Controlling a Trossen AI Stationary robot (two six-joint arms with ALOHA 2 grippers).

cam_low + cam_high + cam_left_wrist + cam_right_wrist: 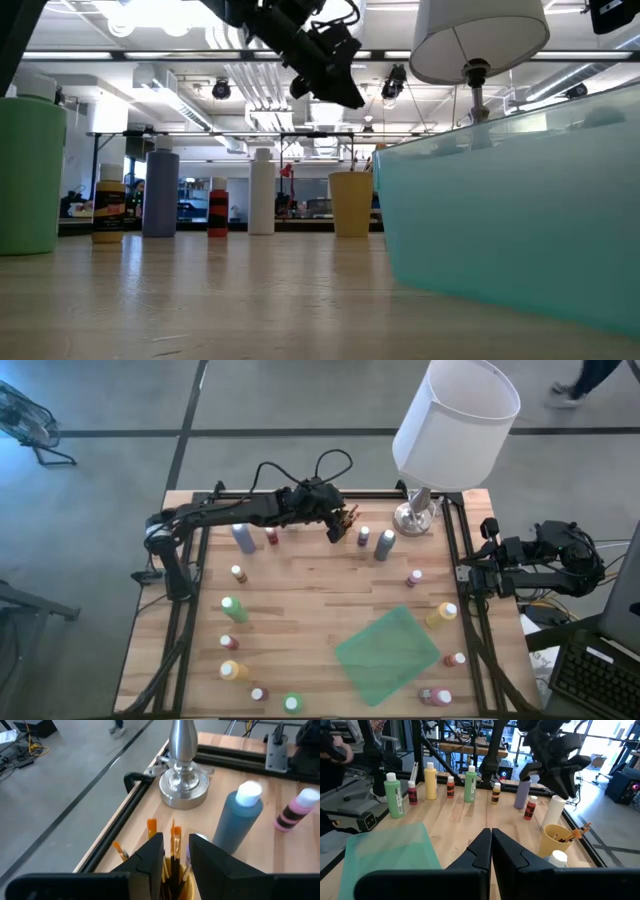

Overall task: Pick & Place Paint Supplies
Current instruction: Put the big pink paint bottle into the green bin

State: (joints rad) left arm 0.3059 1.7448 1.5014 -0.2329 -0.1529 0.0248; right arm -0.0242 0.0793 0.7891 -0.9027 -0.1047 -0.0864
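The wooden worktop (300, 585) carries everything. A lamp (455, 420) with a white shade and silver base stands at its far right corner. A translucent green tray (388, 655) lies turned at an angle, toward the near right corner.

The left arm reaches along the far edge to about its middle. Its gripper (338, 530) hangs over a yellow cup (556, 840), jaws a little apart. The right wrist view shows it clear above the cup, gripping nothing. The right arm waits off the right edge. Its gripper (472, 575) sits at that edge with jaws pressed together and nothing between them.

The paint bottles stand scattered and upright:
- Near the far edge, a lilac bottle (243, 538) has a small red one (272, 536) just beside it.
- A blue bottle (384, 545) stands between the cup and the lamp base.
- A pink bottle (414, 577) is nearer the right edge.
- A yellow bottle (441, 614) stands just beside the tray's right corner.
- Two small red ones (455, 658) are farther toward the near right corner.
- A green bottle (233, 610) and an orange-yellow one (232, 670) stand down the left side among several smaller bottles.
- Another green bottle (291, 703) is at the near edge.

Thin brushes (572, 833) with orange tips stand in the cup, leaning against its rim. In the left wrist view they show through the gap between the fingers (150, 857).
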